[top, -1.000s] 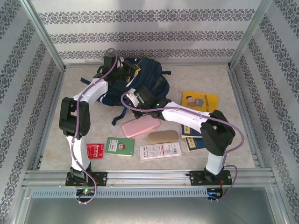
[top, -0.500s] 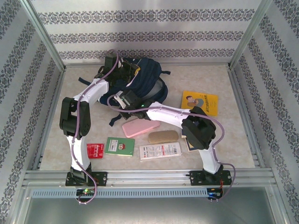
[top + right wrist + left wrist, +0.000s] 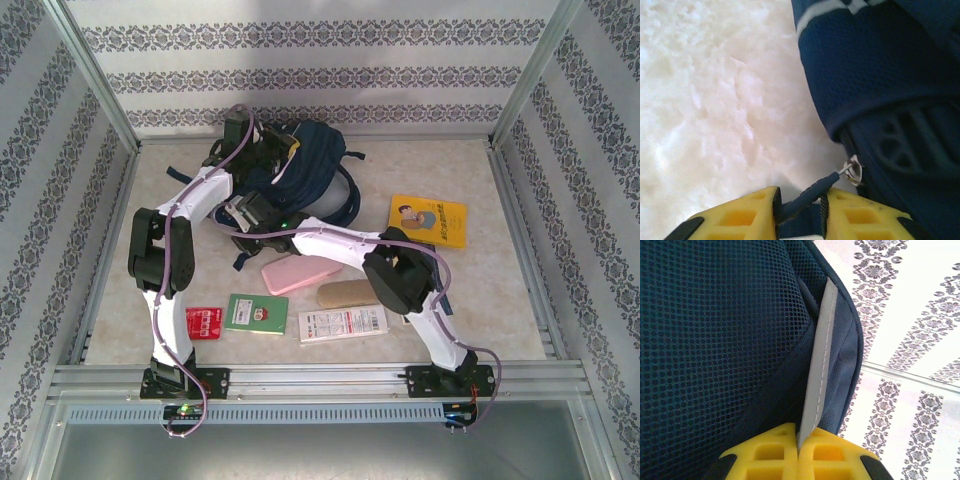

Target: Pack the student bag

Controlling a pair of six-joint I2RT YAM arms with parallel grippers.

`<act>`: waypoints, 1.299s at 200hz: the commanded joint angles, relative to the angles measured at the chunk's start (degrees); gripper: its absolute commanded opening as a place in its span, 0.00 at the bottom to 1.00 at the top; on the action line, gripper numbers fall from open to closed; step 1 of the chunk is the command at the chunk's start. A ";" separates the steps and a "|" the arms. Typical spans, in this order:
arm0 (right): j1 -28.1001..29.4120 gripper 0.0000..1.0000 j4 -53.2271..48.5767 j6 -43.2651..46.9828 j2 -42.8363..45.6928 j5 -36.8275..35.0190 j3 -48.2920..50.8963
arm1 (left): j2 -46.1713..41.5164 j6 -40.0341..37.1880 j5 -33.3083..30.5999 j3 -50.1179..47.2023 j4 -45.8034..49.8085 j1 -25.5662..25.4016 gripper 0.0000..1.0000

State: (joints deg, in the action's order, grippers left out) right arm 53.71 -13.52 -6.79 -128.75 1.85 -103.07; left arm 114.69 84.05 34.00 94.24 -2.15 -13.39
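At the back of the desk (image 3: 480, 290), just left of centre, the student bag (image 3: 310, 165) lies slumped, and both arms reach to it.

**What has changed.** Over the last second the right arm has swung leftward. Its elbow, earlier well to the right, now stands near the middle of the desk and overhangs the right end of the tan case (image 3: 340, 293). The right end effector (image 3: 242, 210) has travelled left along the bag's near edge. Its jaws, pinched together a second ago, now stand parted. We judge that a zip has been drawn along this edge and that its pull is being let go.

If so, the bag is only being opened and packing proper has not begun. The pink case (image 3: 300, 270), green booklet (image 3: 256, 313), red packet (image 3: 203, 322), white packet (image 3: 342, 323) and yellow book (image 3: 428, 218) all lie on the desk outside the bag. The left end effector (image 3: 266, 150) has kept its place at the bag's far side, clamped shut.

**Views compared.** The right wrist view gives detail too fine for the top view. A dark zipper pull (image 3: 812, 194) lies in the gap between the yellow fingers (image 3: 740, 215) and runs to a metal slider (image 3: 854, 172) at the bag's seam. The left wrist view shows the left jaws closed on a grey strip (image 3: 820, 355) stitched beside the bag's mesh panel (image 3: 715, 330). The top view, in turn, gives the layout of the loose items and the posture of both arms.
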 commanded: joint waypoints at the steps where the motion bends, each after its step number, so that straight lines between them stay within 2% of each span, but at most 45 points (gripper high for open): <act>1: 1.21 0.37 0.42 -0.19 -0.37 1.62 -1.80 | -0.81 0.34 1.25 4.20 -5.75 -0.25 0.00; 26: 1.22 0.50 4.14 2.29 5.75 0.77 5.67 | -0.48 -4.16 4.65 4.30 -4.50 2.18 0.00; 51: 1.17 0.62 9.86 4.36 14.31 5.01 15.97 | 0.58 -12.32 9.90 6.11 -0.23 4.80 0.00; 83: 0.69 0.62 13.43 3.04 25.20 8.65 26.35 | 2.51 -21.13 13.68 8.70 7.80 5.83 0.00; 116: -0.09 0.62 12.14 1.28 35.65 1.53 33.27 | 5.36 -35.60 14.08 16.47 23.95 5.76 0.00; 129: -1.43 0.66 10.45 -1.36 39.91 -0.35 36.06 | 6.68 -42.71 12.57 21.36 32.89 5.74 0.00; 146: -4.15 0.65 4.79 -4.90 43.92 -1.19 37.00 | 8.83 -51.25 8.88 28.39 44.41 5.48 0.00; 176: -8.09 0.61 1.39 -7.70 49.23 -1.96 41.97 | 12.48 -57.94 5.66 36.03 54.38 4.83 0.00; 199: -11.40 0.60 -6.36 -13.93 51.32 -2.73 42.46 | 14.39 -60.35 2.48 38.43 58.47 4.20 0.10; 218: -15.43 0.61 -10.66 -17.83 52.80 1.73 43.43 | 14.15 -60.68 1.76 37.91 58.91 3.76 0.26; 243: -19.01 0.62 -13.36 -20.05 57.49 1.68 46.65 | 11.97 -63.66 -2.25 37.87 60.93 1.96 0.49; 260: -21.55 0.63 -15.99 -20.16 60.80 0.87 47.88 | 8.99 -67.44 -5.85 36.38 62.43 -0.59 0.57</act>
State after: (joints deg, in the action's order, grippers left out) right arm 34.59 -23.68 -23.73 -72.97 2.44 -56.88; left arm 128.31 23.68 33.74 130.43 55.29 -10.59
